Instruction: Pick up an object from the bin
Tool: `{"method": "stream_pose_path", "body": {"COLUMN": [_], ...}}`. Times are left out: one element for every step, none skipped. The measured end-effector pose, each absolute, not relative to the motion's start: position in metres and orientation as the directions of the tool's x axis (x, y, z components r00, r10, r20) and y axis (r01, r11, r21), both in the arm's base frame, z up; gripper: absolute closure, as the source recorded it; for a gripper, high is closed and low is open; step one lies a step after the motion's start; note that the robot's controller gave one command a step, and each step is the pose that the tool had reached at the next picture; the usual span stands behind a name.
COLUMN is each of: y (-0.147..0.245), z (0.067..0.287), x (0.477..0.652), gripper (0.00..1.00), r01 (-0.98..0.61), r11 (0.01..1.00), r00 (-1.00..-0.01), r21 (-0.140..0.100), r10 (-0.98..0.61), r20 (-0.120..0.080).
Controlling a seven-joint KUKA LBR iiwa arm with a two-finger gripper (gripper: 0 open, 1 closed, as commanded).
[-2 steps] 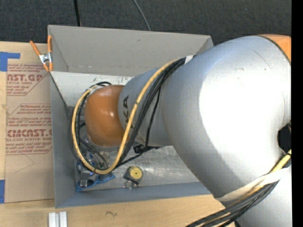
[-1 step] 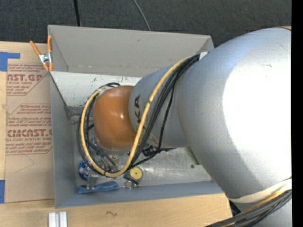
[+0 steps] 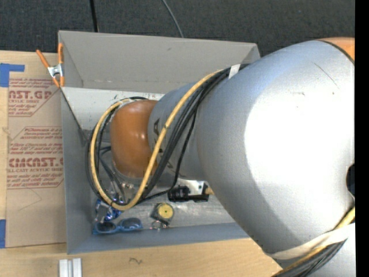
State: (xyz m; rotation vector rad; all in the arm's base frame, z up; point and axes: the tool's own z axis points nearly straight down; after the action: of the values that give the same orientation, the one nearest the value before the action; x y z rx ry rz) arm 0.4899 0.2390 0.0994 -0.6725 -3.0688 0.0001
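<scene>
Three small things are lying near the jaws, which are hanging low in the bin [image 3: 144, 62]: a blue tangle [image 3: 118, 225] just below, and a yellow disc [image 3: 163, 212] and a black-and-white piece [image 3: 189, 193] beside them. I cannot tell whether the jaws are clenched.

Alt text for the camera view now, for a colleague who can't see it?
The arm reaches down into the grey bin, its orange wrist cover low over the middle of the left side. Beside it on the floor lie a blue thing, a yellow disc and a black-and-white part.
</scene>
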Motion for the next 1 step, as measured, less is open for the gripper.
{"method": "stream_pose_path", "body": {"y": [0.2357], "z": [0.0725], "x": [0.4953], "gripper": [0.00], "r01": [-0.064], "r11": [0.998], "r00": [-0.998], "r21": [0.005], "r10": [-0.063], "r20": [-0.013]}}
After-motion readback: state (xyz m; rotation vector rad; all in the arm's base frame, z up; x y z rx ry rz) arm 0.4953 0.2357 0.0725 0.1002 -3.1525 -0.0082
